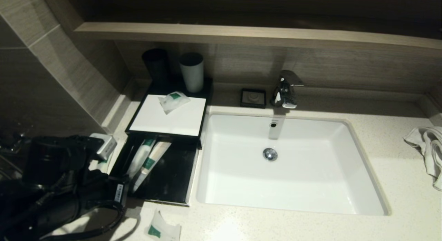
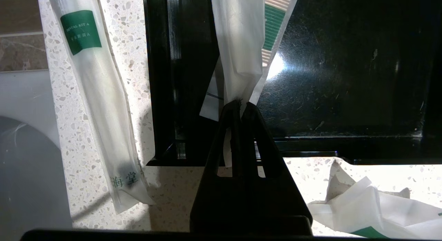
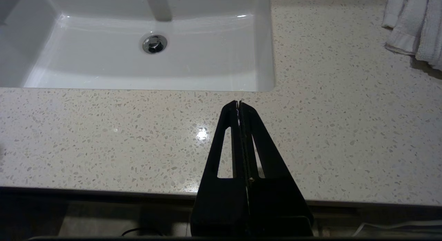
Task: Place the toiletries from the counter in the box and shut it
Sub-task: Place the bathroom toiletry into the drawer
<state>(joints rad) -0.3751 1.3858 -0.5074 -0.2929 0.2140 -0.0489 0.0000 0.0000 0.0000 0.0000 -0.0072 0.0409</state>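
Now left tool (image 2: 241,108) pinching crinkly white sachet (image 2: 240,44), glossy black box (image 2: 345,78)

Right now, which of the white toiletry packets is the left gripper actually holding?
The left gripper is shut on the packet hanging into the open black box. The long green-labelled packet lies loose on the counter beside the box; the crumpled packet lies loose in front of it.

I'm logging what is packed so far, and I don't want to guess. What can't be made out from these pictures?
- Head view: the left gripper is hidden behind its own black arm.
- Left wrist view: the held white plastic sachet is cut off by the frame edge, contents unreadable.
- Head view: the black open box has its rear under the white lid.
- Head view: the right gripper is out of frame.
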